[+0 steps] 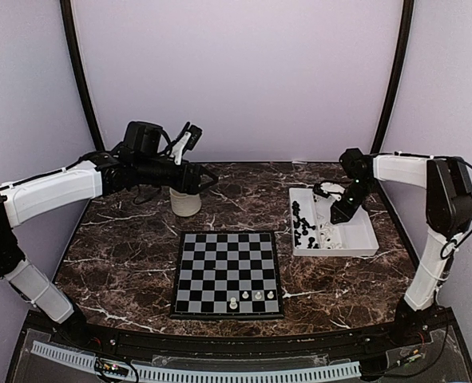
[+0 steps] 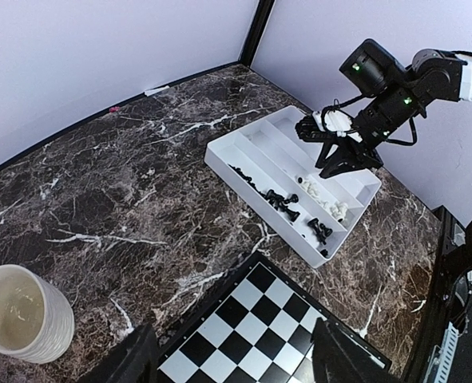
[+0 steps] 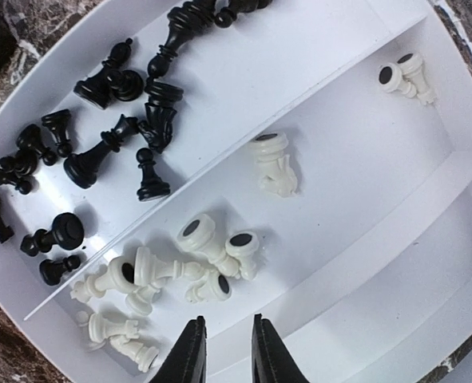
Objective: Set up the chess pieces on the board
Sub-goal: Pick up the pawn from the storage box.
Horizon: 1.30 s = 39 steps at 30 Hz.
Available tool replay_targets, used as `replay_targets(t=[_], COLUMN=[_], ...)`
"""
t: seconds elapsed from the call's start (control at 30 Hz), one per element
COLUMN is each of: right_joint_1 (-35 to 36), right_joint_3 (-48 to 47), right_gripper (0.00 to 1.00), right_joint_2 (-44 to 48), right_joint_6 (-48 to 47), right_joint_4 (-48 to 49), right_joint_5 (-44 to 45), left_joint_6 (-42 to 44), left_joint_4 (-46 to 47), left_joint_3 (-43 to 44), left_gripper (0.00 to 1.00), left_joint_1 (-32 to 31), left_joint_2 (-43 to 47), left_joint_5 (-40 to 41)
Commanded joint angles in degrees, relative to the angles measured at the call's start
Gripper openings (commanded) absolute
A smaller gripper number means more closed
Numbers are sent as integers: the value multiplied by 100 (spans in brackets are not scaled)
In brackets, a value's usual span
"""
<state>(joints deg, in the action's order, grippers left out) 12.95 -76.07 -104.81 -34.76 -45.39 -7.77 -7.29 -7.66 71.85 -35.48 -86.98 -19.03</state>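
The board (image 1: 220,263) lies flat at the table's front centre with four white chess pieces (image 1: 246,296) standing near its front edge. The remaining pieces lie in a white tray (image 1: 355,249) at the right: black ones (image 3: 116,144) in one compartment, white ones (image 3: 212,255) in the adjacent one. My right gripper (image 3: 226,323) hangs just above the tray beside the white pile, its fingers a narrow gap apart with nothing between them. My left gripper (image 2: 236,367) is wide open and empty, held high over the board's far left corner (image 2: 251,335).
A white ribbed cup (image 1: 185,201) stands behind the board under the left arm. The tray's third compartment (image 3: 427,279) holds nothing. Dark marble tabletop (image 1: 124,255) surrounds the board, with curved walls at the back.
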Motion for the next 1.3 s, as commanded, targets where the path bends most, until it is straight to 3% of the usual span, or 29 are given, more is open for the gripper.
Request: replay_targets(t=[0.0, 0.67, 1.1, 1.2, 1.27], right_joint_1=[15, 208, 234, 234, 241], right_joint_3=[-191, -629, -682, -737, -812], right_gripper=[21, 28, 13, 32, 36], right_joint_2=[-300, -1103, -723, -650, -701], right_joint_6=[-131, -364, -105, -50, -15], right_joint_4=[227, -15, -83, -156, -248], right_joint_5=[137, 262, 17, -81, -94], left_joint_6=[-119, -245, -334, -335, -341], left_joint_4=[-7, 181, 403, 449, 488], left_joint_3=[27, -273, -382, -389, -396], left_gripper=[68, 68, 68, 68, 68], left_joint_1=[-71, -151, -160, -157, -167], left_joint_2=[66, 302, 284, 272, 244], left_joint_5=[58, 66, -23, -43, -70])
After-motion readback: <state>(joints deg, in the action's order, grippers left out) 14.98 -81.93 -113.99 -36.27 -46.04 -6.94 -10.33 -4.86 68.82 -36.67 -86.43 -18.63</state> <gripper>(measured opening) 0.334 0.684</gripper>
